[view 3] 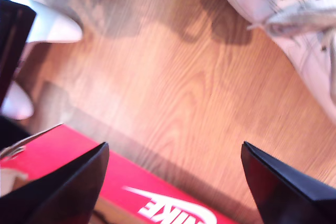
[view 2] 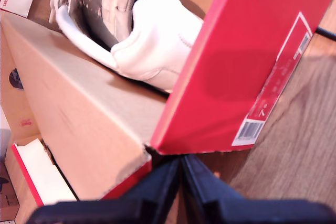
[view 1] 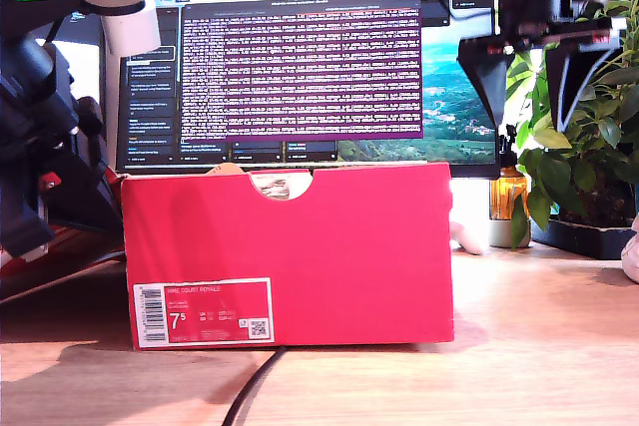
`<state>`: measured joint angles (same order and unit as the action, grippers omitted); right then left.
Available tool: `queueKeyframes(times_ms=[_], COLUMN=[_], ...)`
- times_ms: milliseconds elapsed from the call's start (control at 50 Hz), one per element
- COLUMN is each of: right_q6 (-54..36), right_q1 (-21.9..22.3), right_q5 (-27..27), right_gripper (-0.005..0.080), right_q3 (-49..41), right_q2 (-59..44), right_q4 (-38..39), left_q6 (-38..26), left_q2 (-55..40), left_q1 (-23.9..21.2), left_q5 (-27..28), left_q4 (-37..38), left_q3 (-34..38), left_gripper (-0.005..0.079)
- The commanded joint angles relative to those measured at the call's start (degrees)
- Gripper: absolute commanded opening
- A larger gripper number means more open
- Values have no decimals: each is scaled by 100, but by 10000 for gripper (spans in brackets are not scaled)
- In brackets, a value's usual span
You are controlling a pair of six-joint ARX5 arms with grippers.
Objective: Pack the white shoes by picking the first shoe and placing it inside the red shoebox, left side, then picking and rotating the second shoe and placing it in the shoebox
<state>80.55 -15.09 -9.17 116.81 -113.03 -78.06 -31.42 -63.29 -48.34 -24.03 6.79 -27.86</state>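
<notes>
The red shoebox [view 1: 300, 246] stands mid-table in the exterior view, its 7.5 label low on the front. One white shoe [view 2: 152, 40] lies inside it, and a sliver of it shows in the notch [view 1: 283, 185]. The other white shoe [view 3: 294, 19] lies on the bare table, at the exterior view's right edge [view 1: 631, 251]. My first gripper [view 2: 181, 182] is shut on nothing, just above the box's corner nearest the label [view 2: 273, 87]. My second gripper [view 3: 176, 182] hangs open over the wood beside a red box surface with a white swoosh [view 3: 168, 208], apart from the shoe.
A monitor [view 1: 300, 67] stands behind the box. A plant [view 1: 589, 127] and an amber bottle [view 1: 509, 192] sit at the exterior view's right. A black cable [view 1: 255, 386] runs forward from the box. White rounded feet [view 3: 47, 24] rest on the table.
</notes>
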Motion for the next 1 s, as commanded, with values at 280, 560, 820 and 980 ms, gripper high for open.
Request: queueKeyframes(times_ms=[280,560,820,980], right_q6=[684,592,942,1274], right_q1=[-28,-345,-317,-273], right_q5=[-37,-686,-903,-946], right_gripper=[740,740,739,739], right_q3=[28,13,-553,-1176], right_q2=[168,350,793,1156], right_q4=[-11,-52,-52,-52], left_q6=[55,55,55,55], left_q2=[-50,-50,-50,-50], left_q1=[-4,-4,-4,-4], left_q5=[2,4,4,4], left_q4=[-74,-74,-72,-72], left_q3=[-61,-61,-61,-61], left_gripper=[-18,-18,-18,-18])
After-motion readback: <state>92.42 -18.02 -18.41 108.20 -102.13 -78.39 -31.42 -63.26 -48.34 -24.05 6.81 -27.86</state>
